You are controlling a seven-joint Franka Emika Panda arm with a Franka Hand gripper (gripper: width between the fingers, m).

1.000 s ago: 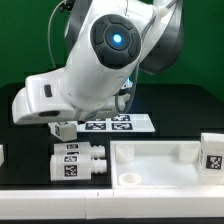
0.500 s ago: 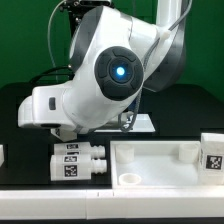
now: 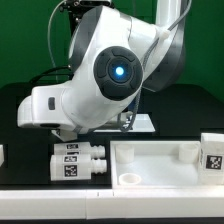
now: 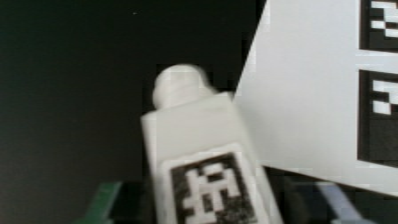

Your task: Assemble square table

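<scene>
The square table top [image 3: 160, 165], a white slab with a raised rim and a corner hole, lies at the front on the exterior view's right. Two white tagged legs [image 3: 78, 160] lie side by side just to its left. Another tagged leg [image 3: 212, 152] stands at the far right. My gripper [image 3: 66, 133] hangs over another tagged leg just behind the two. In the wrist view a tagged leg [image 4: 205, 150] lies lengthwise between my gripper's [image 4: 214, 205] closing fingers, with a gap on each side. The left fingertip is greenish.
The marker board [image 3: 135, 123] lies behind the legs, partly hidden by my arm, and shows beside the leg in the wrist view [image 4: 329, 90]. A long white bar [image 3: 110, 195] runs along the front edge. A white piece [image 3: 2, 153] shows at the left edge.
Since a second ago my arm has sunk and leaned toward the leg behind the other two. My gripper is now closing.
</scene>
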